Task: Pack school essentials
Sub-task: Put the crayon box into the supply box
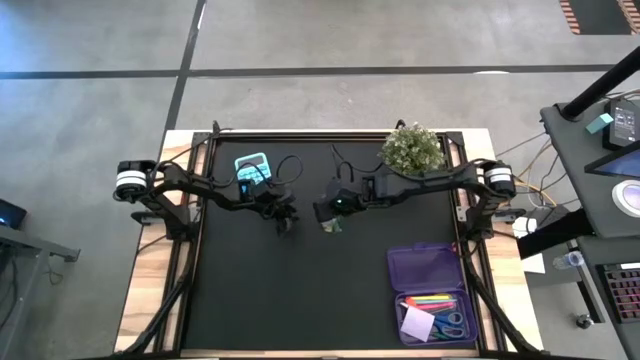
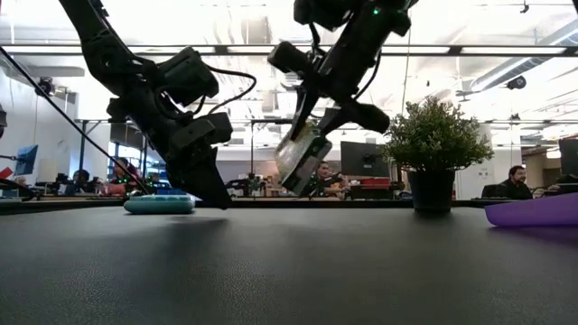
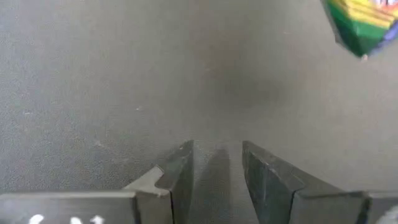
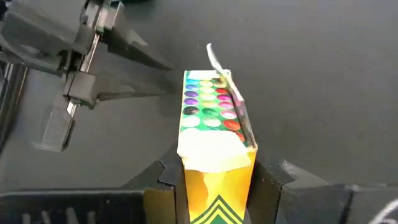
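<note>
The black table spans the view under both dark arms, which reach in from the left and right edges and meet near its middle. A bushy green potted plant stands at the far right of the table, and a translucent purple plastic case lies open at the near right corner. Inside the case rest colored pens, a white square note pad and blue-handled scissors. A teal device lies flat at the far left, just beyond the left arm.

The right gripper hangs above the table's middle, its fingers clamped on either side of the small yellow crayon box. The box is lifted clear of the surface and tilted, a flap sticking up beside the colored dots printed on its end. The left gripper sits just left of the box, tips low over the bare table, its fingers a narrow gap apart with nothing between them.
</note>
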`<state>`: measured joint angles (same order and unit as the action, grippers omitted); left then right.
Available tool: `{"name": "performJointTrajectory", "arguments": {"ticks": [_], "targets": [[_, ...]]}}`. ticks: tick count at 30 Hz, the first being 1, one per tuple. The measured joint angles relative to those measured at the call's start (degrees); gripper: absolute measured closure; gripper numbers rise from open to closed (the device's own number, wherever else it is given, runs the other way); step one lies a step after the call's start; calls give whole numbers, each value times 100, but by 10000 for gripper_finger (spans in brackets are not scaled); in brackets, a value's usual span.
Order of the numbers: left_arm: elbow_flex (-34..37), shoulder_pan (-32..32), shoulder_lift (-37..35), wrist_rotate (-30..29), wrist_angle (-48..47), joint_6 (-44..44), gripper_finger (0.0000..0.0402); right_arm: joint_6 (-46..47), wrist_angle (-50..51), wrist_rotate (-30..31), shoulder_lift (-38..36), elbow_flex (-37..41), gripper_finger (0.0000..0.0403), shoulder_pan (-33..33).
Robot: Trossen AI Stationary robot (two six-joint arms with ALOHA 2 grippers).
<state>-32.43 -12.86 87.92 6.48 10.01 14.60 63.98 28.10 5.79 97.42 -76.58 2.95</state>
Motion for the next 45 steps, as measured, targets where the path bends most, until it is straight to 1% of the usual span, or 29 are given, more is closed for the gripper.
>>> {"name": "performJointTrajectory", "arguments": {"ticks": [3, 7, 10, 13, 19, 23, 26, 29, 31, 34, 38, 45], "targets": [[-2, 0, 0, 2, 2, 1, 283, 11, 39, 66, 35, -1, 296, 3], [0, -2, 0, 43, -4, 1, 283, 38, 236, -4, 79, 1, 296, -68], [4, 0, 0, 66, -51, 1, 283, 37, 746, -359, -120, 0, 296, -249], [4, -1, 0, 74, -111, 1, 283, 48, 1373, -579, -440, 0, 296, -550], [18, -2, 0, 79, -332, -1, 283, 205, 2593, -807, -1192, 0, 296, -1518], [20, 0, 0, 96, -342, 1, 283, 530, 3248, -1256, -1492, 0, 296, -2352], [20, 0, 0, 100, -340, 7, 283, 941, 3580, -1740, -1555, 0, 296, -3003], [20, 2, 0, 138, -340, 110, 283, 1481, 3688, -2123, -1553, 60, 296, -3574], [20, 2, 0, 149, -340, 156, 283, 1718, 3794, -2294, -1511, 100, 296, -3897], [22, 12, 0, 149, -340, 161, 283, 1732, 4021, -2444, -1453, 171, 296, -4267], [22, 13, 0, 190, -338, 214, 283, 1188, 4215, -2449, -1355, 216, 296, -4606], [22, 39, 0, 356, -342, 375, 283, -894, 4171, -2515, -1046, 227, 296, -5078]]}}
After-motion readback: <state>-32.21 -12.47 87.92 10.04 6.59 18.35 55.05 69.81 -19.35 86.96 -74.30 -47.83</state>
